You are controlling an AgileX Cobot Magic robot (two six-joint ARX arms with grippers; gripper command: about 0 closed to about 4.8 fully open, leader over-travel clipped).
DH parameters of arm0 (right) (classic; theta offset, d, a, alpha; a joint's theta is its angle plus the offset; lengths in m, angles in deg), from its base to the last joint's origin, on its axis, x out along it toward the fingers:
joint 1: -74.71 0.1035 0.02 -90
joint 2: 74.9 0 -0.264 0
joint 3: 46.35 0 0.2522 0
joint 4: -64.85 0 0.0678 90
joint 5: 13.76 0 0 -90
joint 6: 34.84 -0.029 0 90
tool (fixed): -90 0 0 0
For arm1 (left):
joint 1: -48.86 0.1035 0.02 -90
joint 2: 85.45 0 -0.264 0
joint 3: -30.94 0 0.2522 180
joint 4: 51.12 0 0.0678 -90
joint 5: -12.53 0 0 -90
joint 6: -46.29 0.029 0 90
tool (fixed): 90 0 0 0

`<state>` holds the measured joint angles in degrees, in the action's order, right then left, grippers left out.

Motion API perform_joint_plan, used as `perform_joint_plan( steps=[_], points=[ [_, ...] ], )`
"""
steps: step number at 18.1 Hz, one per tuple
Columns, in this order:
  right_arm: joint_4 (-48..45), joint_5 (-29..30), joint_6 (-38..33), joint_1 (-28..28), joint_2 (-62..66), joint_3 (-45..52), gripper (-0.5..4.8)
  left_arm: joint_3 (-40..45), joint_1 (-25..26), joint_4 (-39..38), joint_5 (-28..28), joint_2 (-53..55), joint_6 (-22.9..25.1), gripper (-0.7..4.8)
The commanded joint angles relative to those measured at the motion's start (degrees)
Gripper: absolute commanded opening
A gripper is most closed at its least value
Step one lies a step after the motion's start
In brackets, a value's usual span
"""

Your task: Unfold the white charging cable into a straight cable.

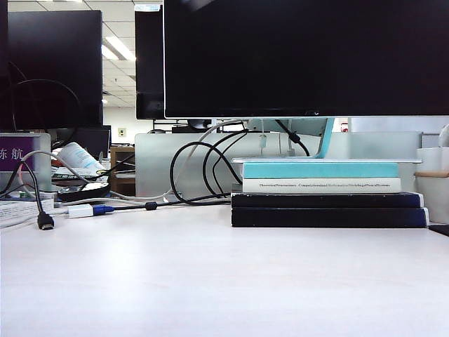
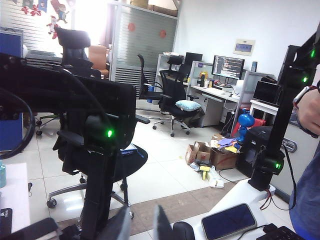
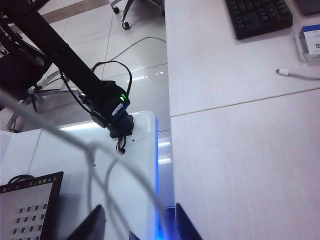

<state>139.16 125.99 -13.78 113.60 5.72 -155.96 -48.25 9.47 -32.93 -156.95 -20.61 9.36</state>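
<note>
The white charging cable [image 3: 85, 146] shows only in the right wrist view, as blurred pale strands and a loop hanging close to the camera. The strands run down between the fingers of my right gripper [image 3: 137, 225]. Its fingers [image 3: 92, 225] stand a little apart and it is only partly open. My left gripper [image 2: 144, 226] points out over the office floor. Only its fingertips [image 2: 162, 225] show, with a narrow gap and no cable visible between them; the rest is cut off. Neither gripper appears in the exterior view.
A white plug [image 3: 283, 72] with a cord lies on the desk near a keyboard [image 3: 257, 17] and a small box [image 3: 310, 42]. The left arm's black link [image 3: 112, 107] crosses nearby. A book stack [image 1: 326, 200], black cables [image 1: 203, 168] and a monitor [image 1: 305, 56] stand at the back.
</note>
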Motion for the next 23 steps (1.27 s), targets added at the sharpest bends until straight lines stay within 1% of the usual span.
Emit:
perform_joint_plan(
  steps=[1, 2, 4, 5, 6, 7, 8, 9, 10, 12, 13, 14, 15, 16, 18, 19, 20, 21, 22, 23],
  points=[
    [-1.33, 0.83, 0.15, 0.26, -0.26, -0.26, 1.78, -0.11, -0.09, 0.59, 0.79, -0.15, 0.87, 0.75],
    [-1.90, 0.87, 0.15, 0.42, -0.24, -0.26, 1.50, -0.11, -0.09, 1.18, 1.42, -0.15, 0.92, 0.75],
    [-4.39, 3.76, 0.15, 0.44, 0.07, -0.26, 0.41, -0.11, -0.11, 2.89, 2.36, -0.15, 0.87, 0.75],
    [-5.25, 4.98, 0.15, 0.44, 0.24, -0.26, 0.24, -0.11, -0.11, 3.10, 2.43, -0.15, 0.90, 0.75],
    [-5.99, 5.51, 0.15, 0.42, 0.57, -0.26, -0.06, -0.11, -0.11, 3.10, 2.78, -0.15, 0.66, 0.75],
    [-6.05, 5.53, 0.15, 0.42, 0.81, -0.26, -0.05, -0.11, -0.11, 3.10, 2.73, -0.15, 0.66, 0.75],
    [-5.88, 6.38, 0.02, 0.42, 1.55, -0.24, 0.13, -0.11, -0.11, 4.13, 2.73, -0.17, -0.22, 0.75],
    [-6.03, 6.36, 0.02, 0.42, 1.90, -0.24, 1.11, -0.11, -0.11, 5.14, 2.73, -0.17, -1.14, 0.75],
    [-6.10, 6.34, 0.02, 0.42, 2.19, -0.24, 2.24, -0.11, -0.11, 5.55, 2.49, -0.17, -1.49, 0.75],
    [-6.51, 5.86, 0.02, 0.42, 2.34, -0.24, 2.18, -0.11, -0.11, 5.53, 2.32, -0.15, -1.49, 0.75],
    [-7.43, 5.88, 0.22, 0.42, 2.58, -0.24, 0.99, -0.11, -0.11, 5.53, 2.32, -0.15, -1.49, 0.75],
    [-8.33, 5.68, 0.20, 0.39, 2.67, -0.24, 1.00, -0.11, -0.11, 5.38, 2.23, -0.15, -1.53, 0.75],
    [-8.22, 5.68, 0.17, 0.37, 2.64, -0.24, 1.42, -0.11, -0.11, 5.27, 2.16, -0.13, -1.70, 0.75],
    [-5.95, 5.70, 0.15, 0.35, 2.56, -0.74, 1.63, -0.11, -0.09, 4.92, 2.08, -0.09, -1.68, 0.75],
    [-4.59, 5.70, 0.15, 0.35, 2.32, -0.74, 1.63, -0.11, -0.09, 4.04, 2.10, 0.15, -1.60, 0.75],
    [-3.74, 5.70, 0.17, 0.35, 1.49, -0.74, 1.63, -0.09, -0.04, 0.35, 2.08, 0.15, -0.85, 0.75],
    [-4.26, 5.57, 0.20, 0.20, 0.17, -0.74, 1.63, -0.09, -0.04, -1.97, 1.84, 0.15, 0.79, 0.75],
    [-4.92, 5.14, 0.20, 0.07, -0.50, -0.74, 1.63, -0.09, -0.04, -2.93, 1.88, 0.15, 1.14, 0.75],
    [-5.60, 2.54, 0.59, 0.00, -1.01, -0.74, 1.63, -0.11, -0.09, -2.12, 1.73, 0.15, 1.09, 0.75],
    [-5.57, 0.87, 2.71, 0.02, -0.72, -0.66, 1.74, -0.11, -0.13, -0.50, 1.20, 0.13, -0.31, 0.75]
  ],
)
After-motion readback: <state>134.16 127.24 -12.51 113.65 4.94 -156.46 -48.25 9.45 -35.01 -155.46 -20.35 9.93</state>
